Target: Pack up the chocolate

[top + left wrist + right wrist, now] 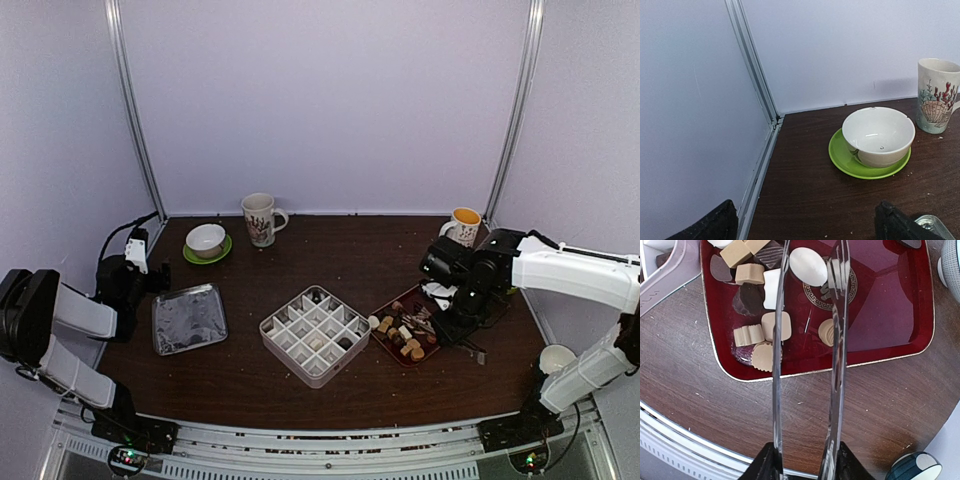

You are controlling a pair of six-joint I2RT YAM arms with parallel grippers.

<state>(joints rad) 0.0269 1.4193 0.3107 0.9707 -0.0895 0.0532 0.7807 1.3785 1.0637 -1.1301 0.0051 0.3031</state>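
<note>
A: Right side first. Fingers?
B: Right gripper (805, 466) is clenched on the handle end of the long shiny metal tongs (777, 365), with its fingers (767, 467) squeezing both arms. The tong tips stand apart, and I can see nothing between them.
A: Tips where?
B: Over the dark red rectangular tray with a gold rim (880, 315), beside a white oval piece. In the wrist view one arm crosses the tan pieces. Can't tell if it touches them.
A: Chocolate?
B: The small brown, tan and white chocolate pieces (750, 274) mostly lie heaped at the tray's end nearer the box. A few sit in the white square box with grid compartments (316, 335), just left of the tray. About three cells are filled and the rest look bare.
A: Left?
B: Left gripper (805, 225) is spread wide and holds nothing. It's off at the table's left side, facing the white ceramic bowl (879, 136) on a green saucer (850, 167) and the shell-print mug (938, 90). The square silver metal tray (189, 318) lies near it, apart from the box.
A: Progress?
B: Early, I'd say. Most cells are unfilled and most pieces are on the red tray. Left to do: nip a piece, carry it over, drop it in a free cell, repeat.
</note>
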